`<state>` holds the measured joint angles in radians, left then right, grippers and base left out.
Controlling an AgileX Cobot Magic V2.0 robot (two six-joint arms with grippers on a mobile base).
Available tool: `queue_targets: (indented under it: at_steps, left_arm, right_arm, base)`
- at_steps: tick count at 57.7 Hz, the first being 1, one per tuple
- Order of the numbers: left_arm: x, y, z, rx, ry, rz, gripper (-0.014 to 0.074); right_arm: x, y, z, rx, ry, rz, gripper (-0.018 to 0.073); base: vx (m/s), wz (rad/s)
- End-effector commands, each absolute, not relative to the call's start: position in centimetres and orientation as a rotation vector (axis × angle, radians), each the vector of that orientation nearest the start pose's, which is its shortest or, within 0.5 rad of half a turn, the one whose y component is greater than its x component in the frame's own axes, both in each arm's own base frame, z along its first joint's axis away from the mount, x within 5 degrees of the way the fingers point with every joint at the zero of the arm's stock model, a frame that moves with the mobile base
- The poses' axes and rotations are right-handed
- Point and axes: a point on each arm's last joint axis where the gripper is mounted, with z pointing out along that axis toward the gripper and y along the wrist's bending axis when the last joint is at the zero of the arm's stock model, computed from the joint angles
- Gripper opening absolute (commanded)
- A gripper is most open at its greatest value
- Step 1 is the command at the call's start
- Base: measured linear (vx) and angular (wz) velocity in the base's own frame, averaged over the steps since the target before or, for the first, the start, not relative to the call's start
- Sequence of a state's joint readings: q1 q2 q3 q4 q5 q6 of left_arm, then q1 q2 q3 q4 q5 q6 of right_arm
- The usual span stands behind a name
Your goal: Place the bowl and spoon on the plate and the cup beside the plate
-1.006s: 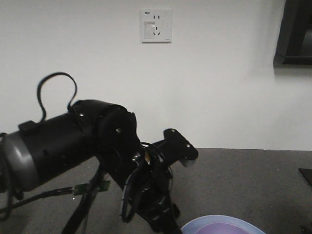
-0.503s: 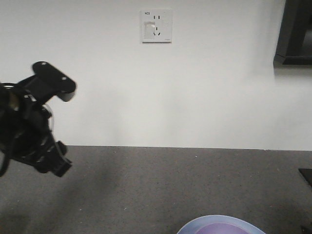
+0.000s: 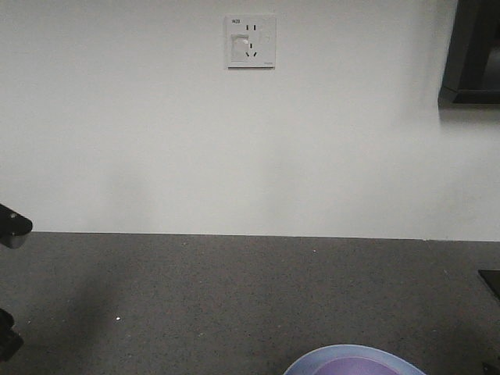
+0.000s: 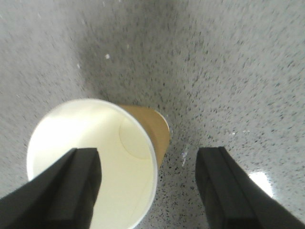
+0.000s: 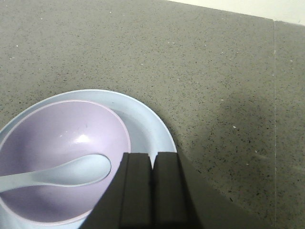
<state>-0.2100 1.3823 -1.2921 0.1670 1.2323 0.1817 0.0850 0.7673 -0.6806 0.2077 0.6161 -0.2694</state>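
Observation:
In the right wrist view the lavender bowl sits on the light blue plate. The pale blue spoon lies inside the bowl. My right gripper is shut and empty, hovering over the plate's right rim. In the left wrist view the cup, cream inside and tan outside, stands on the speckled counter. My left gripper is open above it: the left finger overlaps the cup's mouth and the right finger is over bare counter. The front view shows only the far edges of the plate and bowl.
A grey speckled counter runs to a white wall with a socket. A dark object hangs at the upper right. Part of the left arm shows at the left edge.
The left arm has swung left out of the front view, from the centre to the edge, leaving only a small piece in sight. Plate and bowl have not moved.

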Motion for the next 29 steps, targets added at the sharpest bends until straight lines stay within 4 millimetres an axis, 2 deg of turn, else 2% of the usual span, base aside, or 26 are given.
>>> queue_targets:
  at_steps: [1, 11, 18, 23, 29]
  left_arm:
    - [26.2, -3.5, 35.2, 0.524, 2.651, 0.230, 0.0552]
    - [26.2, -3.2, 33.4, 0.517, 2.668, 0.229, 0.0542]
    - [26.3, -3.3, 32.4, 0.524, 2.658, 0.224, 0.0470]
    - [26.4, -3.3, 32.1, 0.531, 2.669, 0.217, 0.0322]
    - [26.5, -3.3, 32.1, 0.552, 2.662, 0.221, 0.0049]
  right_arm:
    - [15.0, 2.3, 33.3, -0.255, 2.060, 0.106, -0.0008]
    - [15.0, 2.3, 33.2, -0.256, 2.063, 0.107, -0.0008]
    - [15.0, 2.3, 33.2, -0.256, 2.063, 0.107, -0.0008]
    - [15.0, 2.3, 33.2, -0.255, 2.063, 0.109, -0.0008]
    - [15.0, 2.3, 33.2, -0.254, 2.063, 0.110, -0.0008]
  base:
    - [0.00, 0.00]
    - [0.00, 0.00]
    - [0.00, 0.00]
    - [0.00, 0.00]
    - [0.00, 0.00]
